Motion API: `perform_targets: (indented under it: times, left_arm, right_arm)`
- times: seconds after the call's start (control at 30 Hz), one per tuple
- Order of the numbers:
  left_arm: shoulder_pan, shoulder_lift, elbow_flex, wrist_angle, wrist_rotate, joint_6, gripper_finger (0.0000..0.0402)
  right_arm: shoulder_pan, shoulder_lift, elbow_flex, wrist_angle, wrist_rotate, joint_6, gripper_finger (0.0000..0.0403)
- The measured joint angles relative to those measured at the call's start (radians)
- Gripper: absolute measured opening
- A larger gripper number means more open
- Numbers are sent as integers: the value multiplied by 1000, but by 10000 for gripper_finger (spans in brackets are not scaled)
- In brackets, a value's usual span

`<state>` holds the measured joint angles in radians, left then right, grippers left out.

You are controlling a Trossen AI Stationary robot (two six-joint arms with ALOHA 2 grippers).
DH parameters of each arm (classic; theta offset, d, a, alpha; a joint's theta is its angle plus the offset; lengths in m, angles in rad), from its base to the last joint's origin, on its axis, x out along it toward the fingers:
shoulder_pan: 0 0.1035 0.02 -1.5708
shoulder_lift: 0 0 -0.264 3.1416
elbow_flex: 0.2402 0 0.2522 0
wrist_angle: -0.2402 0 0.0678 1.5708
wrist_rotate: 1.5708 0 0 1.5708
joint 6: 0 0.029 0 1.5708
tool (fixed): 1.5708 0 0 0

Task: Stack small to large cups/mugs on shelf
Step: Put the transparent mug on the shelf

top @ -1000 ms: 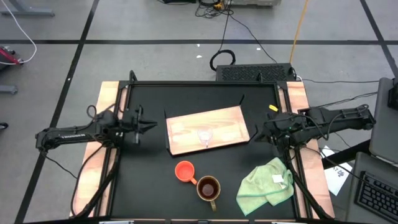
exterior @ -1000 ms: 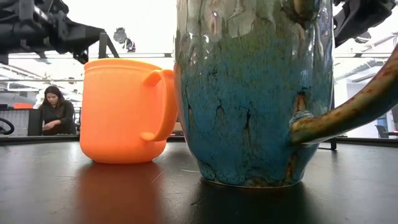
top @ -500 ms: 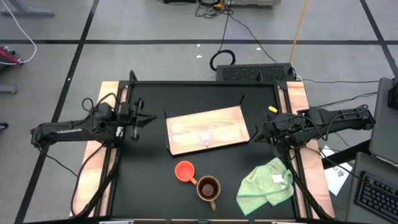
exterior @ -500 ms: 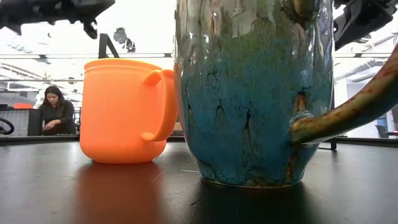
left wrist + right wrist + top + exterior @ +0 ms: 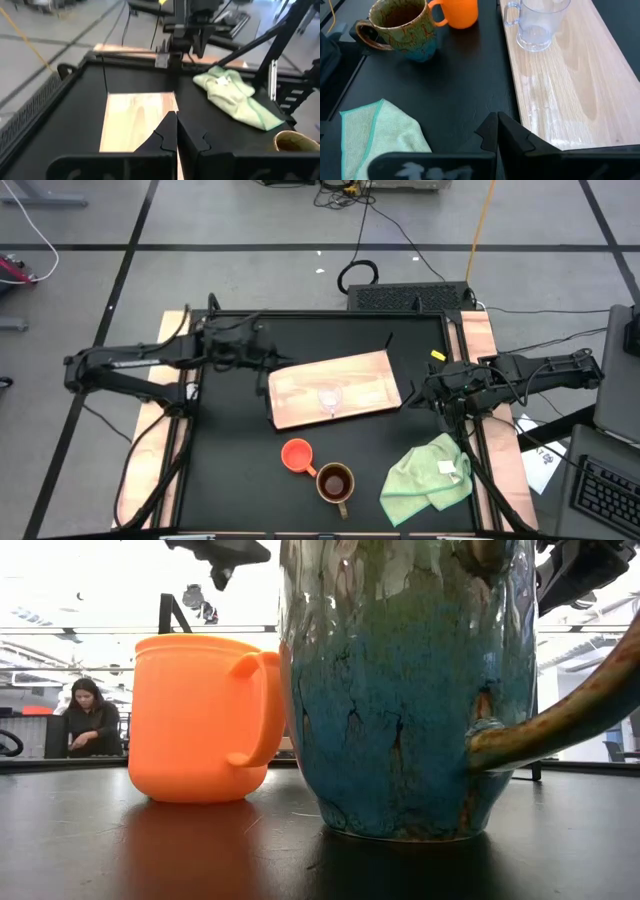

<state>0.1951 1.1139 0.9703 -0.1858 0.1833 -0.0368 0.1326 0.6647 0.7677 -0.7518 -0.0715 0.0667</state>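
Swinging in from the table's left edge, the left gripper point(image 5: 262, 360) now hangs, fingers pressed together, at the far-left corner of the shelf point(image 5: 370, 375), near whose middle the clear glass cup point(image 5: 329, 397) stands. The right gripper point(image 5: 418, 392), fingers also together, waits at the shelf's right end. Next, probably, the clear glass cup needs spread fingers.

left end effector point(image 5: 262, 360) closed | right end effector point(image 5: 418, 393) closed

tiny clear glass cup point(image 5: 329, 397) on light wooden board point(image 5: 300, 385), orange plastic cup point(image 5: 297, 454) and brown glazed mug point(image 5: 334, 481) touching on its near side, light green cloth point(image 5: 428, 476) to their right
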Motion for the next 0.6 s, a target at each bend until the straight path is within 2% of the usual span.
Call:
perform_targets:
  times: [0.3,0.6]
  left_arm:
    - [-5,240,237,-230,-9,28,0]
    - [-14,388,334,-369,-5,59,0]
  right_arm:
    - [0,0,0,0,0,0,0]
    - [0,-5,0,2,-1,-18,0]
